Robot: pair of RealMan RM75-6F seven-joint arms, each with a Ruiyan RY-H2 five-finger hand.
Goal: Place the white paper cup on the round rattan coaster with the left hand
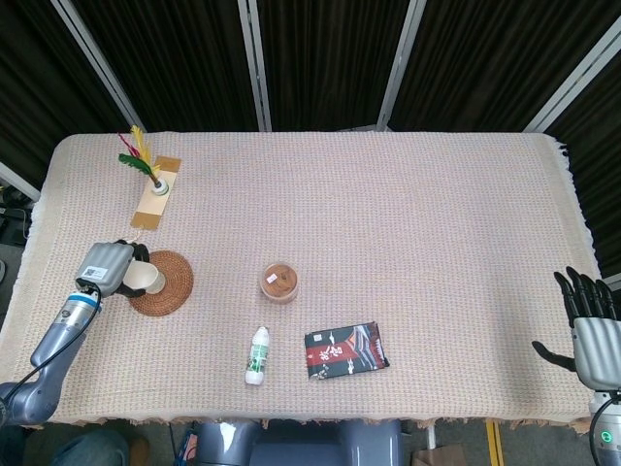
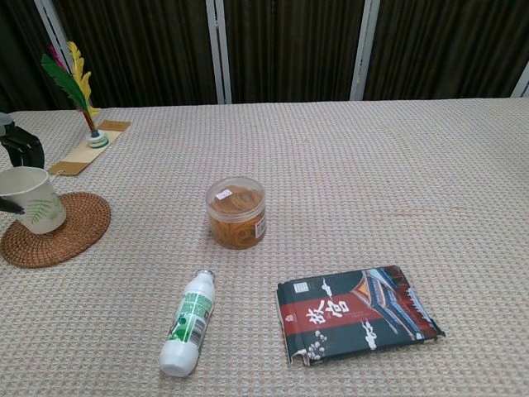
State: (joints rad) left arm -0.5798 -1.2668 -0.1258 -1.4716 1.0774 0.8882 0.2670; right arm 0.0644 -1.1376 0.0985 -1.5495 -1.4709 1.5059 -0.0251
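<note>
The white paper cup [image 1: 143,277] [image 2: 31,199], printed with a green leaf, stands upright over the left part of the round rattan coaster [image 1: 165,282] [image 2: 62,230]. My left hand [image 1: 107,264] grips the cup from its left side. In the chest view dark fingers [image 2: 23,146] and the cup show at the frame's left edge, and the cup's base touches the coaster. My right hand [image 1: 588,325] hangs open past the table's front right corner, fingers spread, holding nothing.
A clear jar of rubber bands [image 1: 279,282] [image 2: 236,212] stands right of the coaster. Nearer the front edge lie a small white bottle [image 1: 256,355] [image 2: 188,322] and a black packet [image 1: 346,350] [image 2: 355,314]. A feather shuttlecock on a wooden strip [image 1: 155,184] [image 2: 89,136] sits behind the coaster.
</note>
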